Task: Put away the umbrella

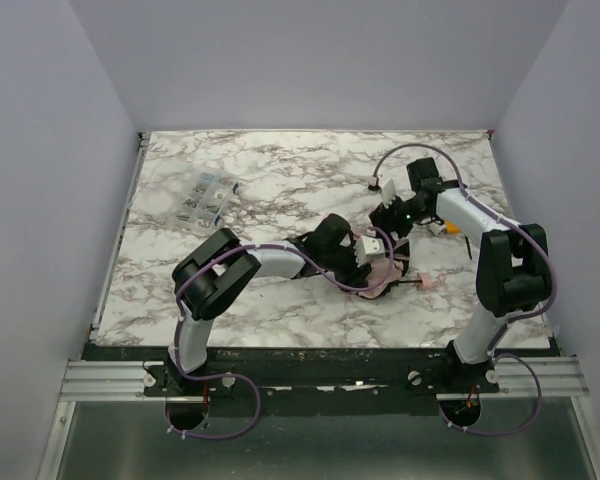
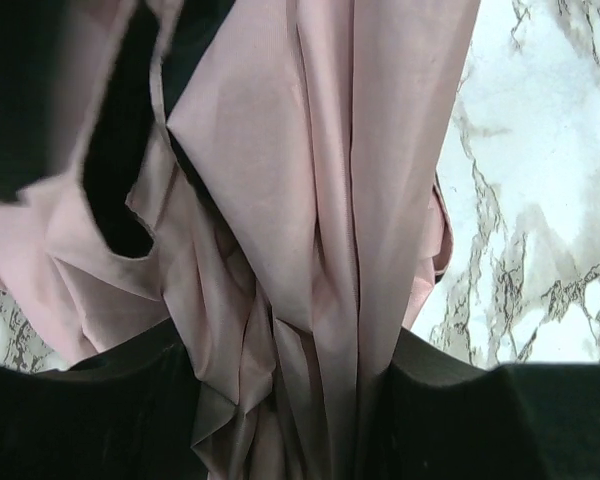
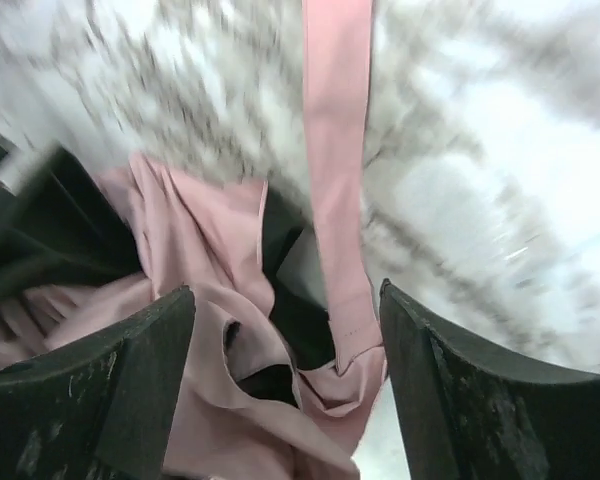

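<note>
The pale pink umbrella lies bunched on the marble table, right of centre. Its thin dark shaft ends in a small pink handle pointing right. My left gripper is shut on the umbrella's fabric; in the left wrist view the folds fill the space between the dark fingers. My right gripper hangs just above the umbrella from the far side, jaws open. In the right wrist view, loose fabric and the pink strap lie between its fingers. That view is blurred.
A small orange object lies by the right arm's wrist. A clear pill organiser sits at the far left of the table. Grey walls close in both sides and the back.
</note>
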Available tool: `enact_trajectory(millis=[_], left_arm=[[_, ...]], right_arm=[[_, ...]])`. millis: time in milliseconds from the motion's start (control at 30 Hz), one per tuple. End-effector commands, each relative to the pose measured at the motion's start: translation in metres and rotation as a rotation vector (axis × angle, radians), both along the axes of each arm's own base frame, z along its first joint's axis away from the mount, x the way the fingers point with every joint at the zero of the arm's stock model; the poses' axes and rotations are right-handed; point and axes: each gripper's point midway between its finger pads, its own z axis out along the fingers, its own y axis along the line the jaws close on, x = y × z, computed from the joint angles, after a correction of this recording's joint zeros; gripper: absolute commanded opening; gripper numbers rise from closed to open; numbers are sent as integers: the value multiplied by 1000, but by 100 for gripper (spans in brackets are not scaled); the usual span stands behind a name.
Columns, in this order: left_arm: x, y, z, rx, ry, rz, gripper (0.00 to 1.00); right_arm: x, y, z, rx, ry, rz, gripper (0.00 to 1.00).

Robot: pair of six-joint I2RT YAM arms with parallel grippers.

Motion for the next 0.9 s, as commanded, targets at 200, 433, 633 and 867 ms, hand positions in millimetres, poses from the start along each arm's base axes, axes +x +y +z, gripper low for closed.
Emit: enact_trajectory(millis=[200,433,633,867], left_arm=[[-43,119,-132,540,241,142,30],[-47,117,-134,552,283,112,30],[-53,118,-135,554,339,98,31],[-58,118,-135,573,437,96,31]], right_arm=[[40,-4,108,206,-247,73,86],[14,-62,145,331,-557,206,100],[-75,-52,102,309,-564,616,100],[-96,-38,94,310,-743,722,100]])
